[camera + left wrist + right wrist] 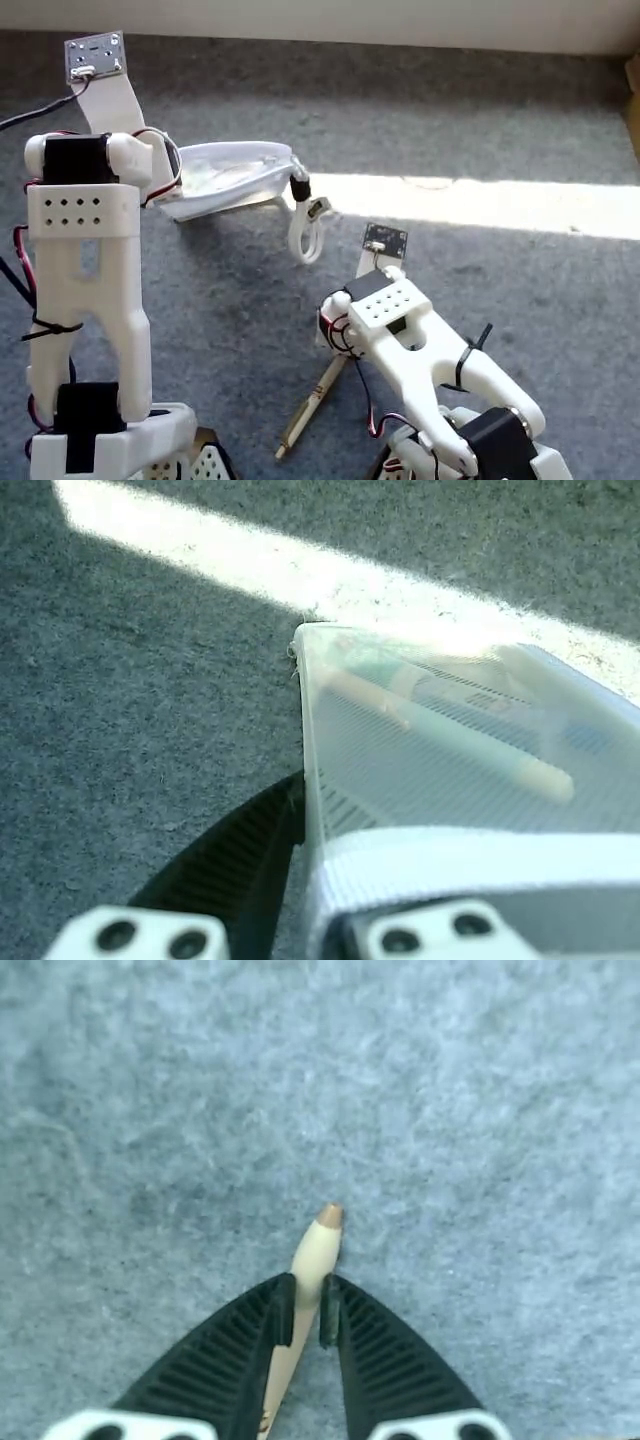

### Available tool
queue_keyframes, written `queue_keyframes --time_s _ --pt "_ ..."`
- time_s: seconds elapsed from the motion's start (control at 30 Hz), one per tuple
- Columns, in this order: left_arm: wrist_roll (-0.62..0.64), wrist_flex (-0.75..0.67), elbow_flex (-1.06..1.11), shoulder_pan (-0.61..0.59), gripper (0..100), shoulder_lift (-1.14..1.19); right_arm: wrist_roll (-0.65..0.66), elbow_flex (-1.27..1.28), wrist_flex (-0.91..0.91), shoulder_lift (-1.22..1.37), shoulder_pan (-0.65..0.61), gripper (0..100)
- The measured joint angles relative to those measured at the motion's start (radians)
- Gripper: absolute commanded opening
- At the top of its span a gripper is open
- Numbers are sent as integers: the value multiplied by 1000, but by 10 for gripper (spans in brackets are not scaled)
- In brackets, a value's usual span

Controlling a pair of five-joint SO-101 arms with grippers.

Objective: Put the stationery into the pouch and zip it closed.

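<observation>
Jaws of the right gripper (305,1305) pinch a cream, tan-tipped pen (318,1245) on grey carpet (500,120); left gripper (308,830) clamps the translucent plastic pouch (235,175). Loading step, likely: pen needs lifting to pouch mouth.

The left arm (85,280) is extended toward the pouch (235,175). The left gripper (310,825) is clamped on the pouch's end, with a black finger (240,865) on each face. The right arm (420,350) is folded low on the near side of the pouch, well apart from it, wrist pointing down. The right gripper (305,1310) is closed on a pen (318,1245).
</observation>
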Motion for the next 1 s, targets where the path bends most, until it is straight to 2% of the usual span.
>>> queue_keyframes --time_s 0.6,0.8,1.0 --pt "0 0 0 0 6 0 0 91 -137 -15 0 30" --pt "0 0 0 0 6 0 2 91 -163 0 2 156" --pt "0 0 0 0 6 0 0 84 -183 -8 0 86"
